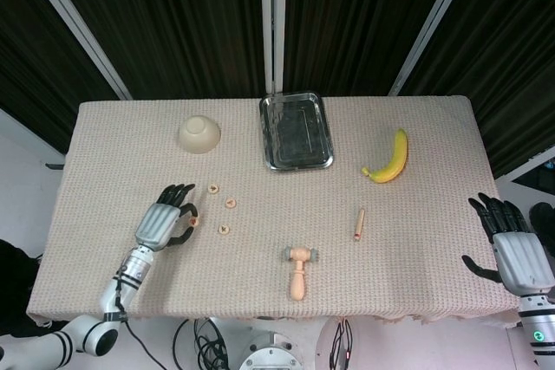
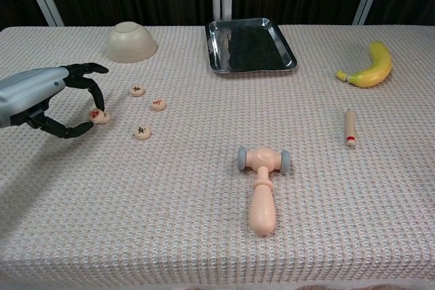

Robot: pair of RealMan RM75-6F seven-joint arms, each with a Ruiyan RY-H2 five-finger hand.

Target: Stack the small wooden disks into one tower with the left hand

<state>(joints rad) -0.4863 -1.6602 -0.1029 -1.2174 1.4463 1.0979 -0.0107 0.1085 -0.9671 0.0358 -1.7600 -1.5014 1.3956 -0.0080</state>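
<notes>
My left hand (image 1: 166,218) (image 2: 42,96) pinches a small wooden disk (image 1: 192,223) (image 2: 95,113) between thumb and a finger at the table's left side. It holds this disk right at a second disk (image 2: 102,119) lying on the cloth; I cannot tell whether the two touch. Three more disks lie just to the right: one (image 1: 213,188) (image 2: 136,90) farthest back, one (image 1: 231,203) (image 2: 158,104) in the middle, one (image 1: 225,230) (image 2: 142,132) nearest. My right hand (image 1: 513,247) hangs open off the table's right edge, holding nothing.
A cream bowl (image 1: 199,134) (image 2: 131,41) sits upside down at the back left. A steel tray (image 1: 265,132) (image 2: 212,49) lies at the back centre, a banana (image 1: 390,160) (image 2: 370,66) at the right. A toy hammer (image 1: 298,268) (image 2: 263,181) and a wooden peg (image 1: 359,223) (image 2: 349,128) lie near the front.
</notes>
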